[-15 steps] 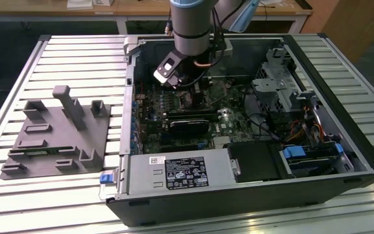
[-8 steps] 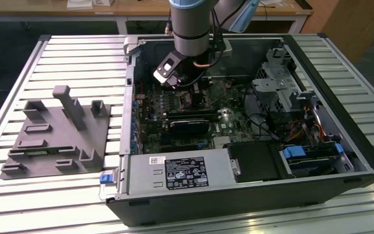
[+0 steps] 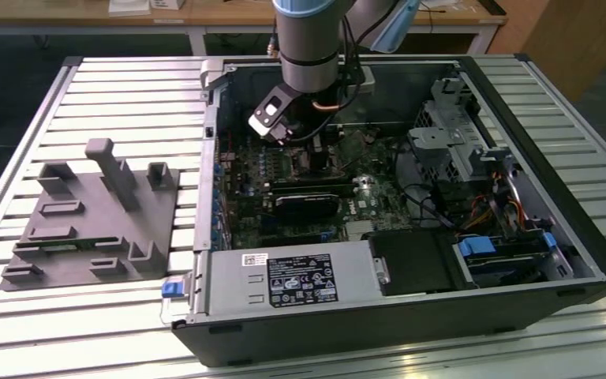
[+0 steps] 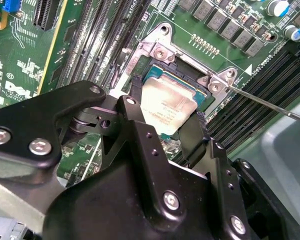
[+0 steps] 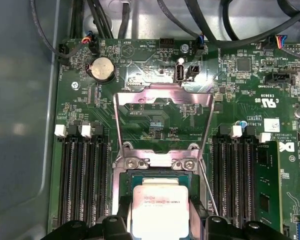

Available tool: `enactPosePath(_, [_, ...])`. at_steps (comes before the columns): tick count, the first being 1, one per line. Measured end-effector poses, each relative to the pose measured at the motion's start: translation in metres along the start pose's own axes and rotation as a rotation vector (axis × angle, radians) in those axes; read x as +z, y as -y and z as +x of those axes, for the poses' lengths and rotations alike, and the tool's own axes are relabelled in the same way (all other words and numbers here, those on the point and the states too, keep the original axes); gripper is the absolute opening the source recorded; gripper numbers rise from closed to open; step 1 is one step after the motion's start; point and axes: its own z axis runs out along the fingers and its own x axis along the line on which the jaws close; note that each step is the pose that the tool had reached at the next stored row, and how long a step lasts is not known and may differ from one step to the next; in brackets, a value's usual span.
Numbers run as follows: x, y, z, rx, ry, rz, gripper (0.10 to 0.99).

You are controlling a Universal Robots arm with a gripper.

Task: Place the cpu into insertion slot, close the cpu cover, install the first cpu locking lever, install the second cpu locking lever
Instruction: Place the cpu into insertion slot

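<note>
Exterior view, from the exterior view's left to its right: a grey moulded fixture (image 3: 91,213) sits on the slatted table (image 3: 29,103), well apart from the work. Beside it lies the open computer case (image 3: 387,332), motherboard facing up. A silver-grey power-supply box (image 3: 293,280) runs along the case's near edge. The arm (image 3: 308,47) comes down into the case near its far wall, with the gripper (image 3: 305,148) low over the board. A drive cage (image 3: 456,142) stands toward the exterior view's right.

Second wrist view: the gripper (image 4: 166,114) is clamped on the cpu (image 4: 167,106), one black finger (image 4: 136,92) on each of two opposite edges. The chip's metal top faces up. It is slightly tilted, directly over the insertion slot (image 4: 186,76). Cannot tell whether it touches the slot's floor. A thin metal lever (image 4: 270,106) runs out from the slot's corner across the memory slots (image 4: 250,85).

First wrist view: the cpu (image 5: 160,210) is gripped between the fingers (image 5: 123,220), over the insertion slot (image 5: 127,186). The cpu cover (image 5: 162,93) is swung open, hinged at the slot's edge, with green board visible through its window. The lever (image 5: 208,187) lies just beside the slot. Memory slots (image 5: 82,175) flank it on both sides. A coin battery (image 5: 102,67) sits beyond the cover.
</note>
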Motion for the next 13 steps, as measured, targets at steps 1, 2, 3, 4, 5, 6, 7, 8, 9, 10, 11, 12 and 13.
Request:
enactPosePath(1, [0.0003, 0.0, 0.0, 0.0, 0.0, 0.0, 0.541])
enactPosePath(2, [0.0005, 0.0001, 0.0, 0.0, 0.0001, 0.0, 0.541])
enactPosePath(3, [0.0005, 0.0001, 0.0, 0.0, 0.0002, 0.0, 0.541])
enactPosePath(4, [0.0005, 0.0001, 0.0, 0.0, 0.0002, 0.0, 0.541])
enactPosePath(5, [0.0006, 0.0001, 0.0, 0.0, 0.0002, 0.0, 0.541])
enactPosePath(6, [0.0007, 0.0001, 0.0, 0.0, 0.0001, 0.0, 0.541])
enactPosePath(7, [0.0007, 0.0001, 0.0, 0.0, 0.0001, 0.0, 0.541])
enactPosePath(8, [0.0007, 0.0001, 0.0, 0.0, 0.0001, 0.0, 0.541])
enactPosePath(9, [0.0007, 0.0001, 0.0, 0.0, 0.0001, 0.0, 0.541])
enactPosePath(10, [0.0007, 0.0001, 0.0, 0.0, 0.0001, 0.0, 0.541])
enactPosePath(11, [0.0008, 0.0001, 0.0, 0.0, 0.0001, 0.0, 0.553])
enactPosePath(12, [0.0008, 0.0001, 0.0, 0.0, 0.0, 0.0, 0.553])
enactPosePath(13, [0.0008, 0.0001, 0.0, 0.0, 0.0001, 0.0, 0.616])
